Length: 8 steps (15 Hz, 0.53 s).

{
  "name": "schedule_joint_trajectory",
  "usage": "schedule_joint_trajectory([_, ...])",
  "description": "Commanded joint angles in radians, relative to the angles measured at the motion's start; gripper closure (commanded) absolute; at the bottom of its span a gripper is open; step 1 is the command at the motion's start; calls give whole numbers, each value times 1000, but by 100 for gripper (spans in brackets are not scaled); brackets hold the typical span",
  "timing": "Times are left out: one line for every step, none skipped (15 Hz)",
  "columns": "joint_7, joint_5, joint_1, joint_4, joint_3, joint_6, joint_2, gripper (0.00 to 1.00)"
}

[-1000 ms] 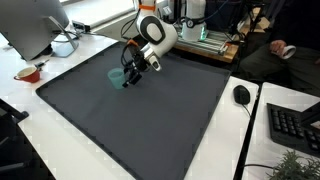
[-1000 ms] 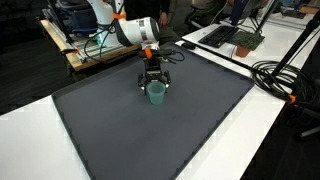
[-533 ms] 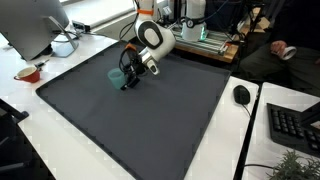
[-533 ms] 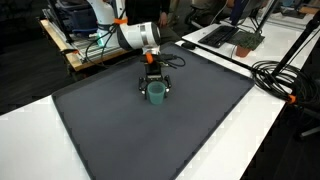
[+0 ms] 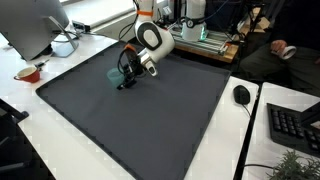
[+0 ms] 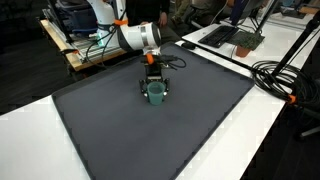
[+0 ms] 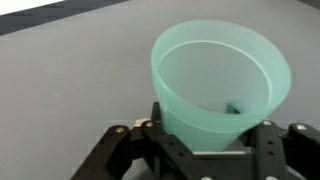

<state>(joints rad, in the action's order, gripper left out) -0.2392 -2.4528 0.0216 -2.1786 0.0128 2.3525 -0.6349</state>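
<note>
Green plastic cup [image 7: 220,85] | stood upright on black mat [image 6: 150,135], off its centre | judged light, thin-walled, crushable — best gripped low at base | gripper [image 7: 208,145] fingers set astride base — clamping cannot be told

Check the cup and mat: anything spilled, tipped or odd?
Nothing stands out. The teal cup stands upright on the dark mat, the gripper straddling it, no spill visible. A dark speck sits inside it, too small to identify.

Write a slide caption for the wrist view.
Pale green translucent cup seated between the fingers of the gripper, its open mouth facing the camera, over a grey mat.
</note>
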Motion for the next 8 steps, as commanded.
schedule_joint_trajectory([-38,38,-12,10,9,-17,-9,58])
schedule_joint_trajectory([-40,43,-12,8,8,-19,-7,58])
schedule_joint_trajectory([-37,46,-13,1,6,-21,-1,58])
schedule_joint_trajectory([-30,45,-13,-4,4,-22,3,58])
schedule_joint_trajectory([-24,45,-14,-12,2,-22,10,58])
schedule_joint_trajectory([-22,47,-14,-18,1,-21,16,58])
schedule_joint_trajectory([-17,48,-14,-27,-1,-17,27,58])
schedule_joint_trajectory([-16,52,-16,-36,-2,-16,36,58])
